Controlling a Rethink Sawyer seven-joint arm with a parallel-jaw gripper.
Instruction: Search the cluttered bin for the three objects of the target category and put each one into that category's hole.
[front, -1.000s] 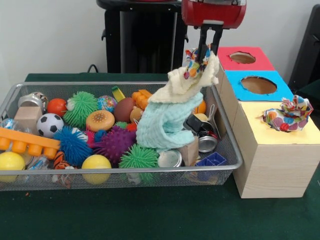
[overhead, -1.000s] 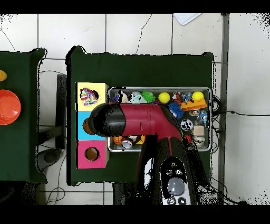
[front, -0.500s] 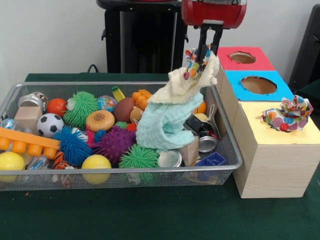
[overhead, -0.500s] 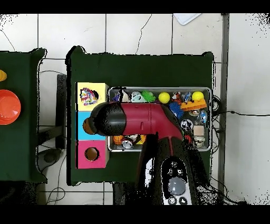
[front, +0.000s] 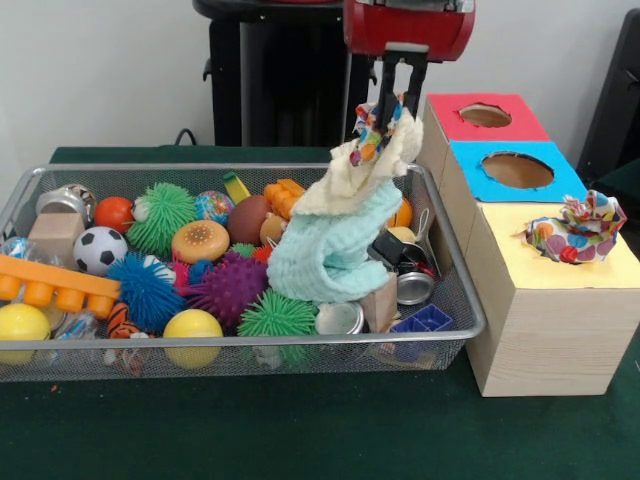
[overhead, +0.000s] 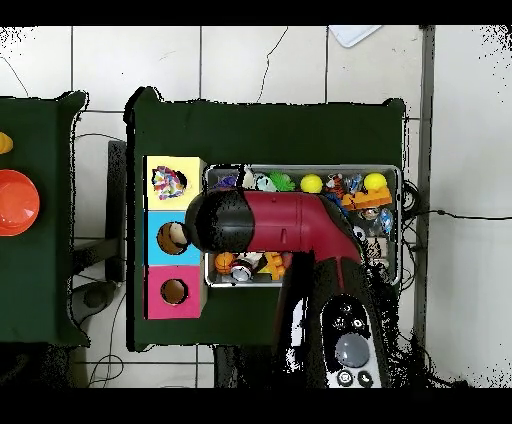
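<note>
In the front view my gripper (front: 397, 98) hangs over the right end of the wire bin (front: 468, 308), shut on a colourful patterned cloth (front: 370, 130). A cream cloth (front: 362, 170) comes up with it, and a mint green cloth (front: 330, 250) drapes from there down into the bin. A second patterned cloth (front: 578, 228) lies crumpled on the yellow box top (front: 600, 268), also seen from overhead as the patterned cloth (overhead: 167, 182). In the overhead view my arm (overhead: 260, 222) hides the gripper.
Right of the bin stand boxes with a red-topped hole (front: 485, 115) and a blue-topped hole (front: 517, 170). The bin holds spiky balls (front: 230, 285), a soccer ball (front: 98, 248), yellow balls (front: 192, 325), metal tins (front: 412, 288), wooden blocks (front: 55, 235) and an orange brick (front: 50, 285).
The gripper has shifted left in the front view, away from the boxes, carrying the cloths with it. The second patterned cloth on the yellow box has not moved.
</note>
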